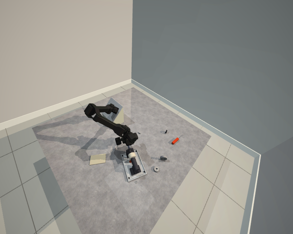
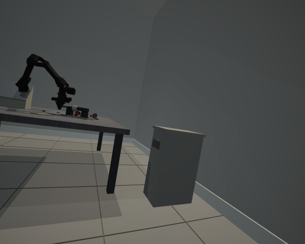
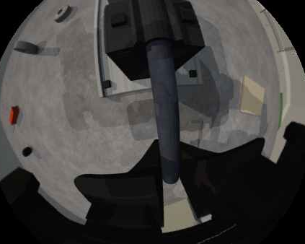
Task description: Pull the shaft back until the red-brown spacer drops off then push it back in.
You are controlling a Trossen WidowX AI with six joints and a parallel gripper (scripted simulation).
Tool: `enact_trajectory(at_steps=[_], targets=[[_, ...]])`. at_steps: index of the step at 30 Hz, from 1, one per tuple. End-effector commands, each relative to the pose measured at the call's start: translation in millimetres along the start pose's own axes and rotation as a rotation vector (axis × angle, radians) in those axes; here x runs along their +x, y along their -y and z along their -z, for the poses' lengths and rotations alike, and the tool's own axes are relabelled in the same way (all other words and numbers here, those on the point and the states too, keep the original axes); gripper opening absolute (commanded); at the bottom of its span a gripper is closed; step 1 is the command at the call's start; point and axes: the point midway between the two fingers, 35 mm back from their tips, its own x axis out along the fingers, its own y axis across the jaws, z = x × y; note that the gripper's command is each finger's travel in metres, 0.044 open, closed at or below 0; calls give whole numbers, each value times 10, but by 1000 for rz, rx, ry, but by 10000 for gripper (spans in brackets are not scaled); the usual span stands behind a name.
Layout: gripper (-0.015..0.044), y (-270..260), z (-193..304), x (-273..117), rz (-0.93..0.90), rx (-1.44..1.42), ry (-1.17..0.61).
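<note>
The dark blue-grey shaft [image 3: 164,97] [image 2: 64,106] sticks out of the nearer black block [image 3: 123,43] [image 2: 69,110]. My gripper [image 3: 161,141] [image 2: 60,107] is shut on the shaft's outer end. A cream spacer [image 1: 131,155] [image 2: 74,108] sits in line with the shaft, between the nearer block and the dark housing block [image 1: 135,163] [image 2: 84,112] with its long cylinder. A red-brown spacer [image 1: 130,161] [image 2: 76,113] is low beside this line, off the shaft's axis, at the base plate [image 1: 128,180] [image 3: 98,54]. The shaft's inner end is hidden.
A grey wheel-like part [image 1: 163,158] [image 3: 26,47] and a pale ring part [image 1: 156,169] [image 3: 62,13] lie beside the plate. A red-handled screwdriver [image 1: 175,141] [image 3: 14,115] is farther off. A cream flat panel [image 1: 97,159] [image 3: 252,96] lies on the other side.
</note>
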Motion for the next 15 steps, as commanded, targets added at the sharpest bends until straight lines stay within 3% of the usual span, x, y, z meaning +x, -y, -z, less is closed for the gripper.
enact_trajectory(at_steps=[1,15], targets=[[0,1,-45,-8,-1,2,6],[0,2,-92,-9,-1,2,6]])
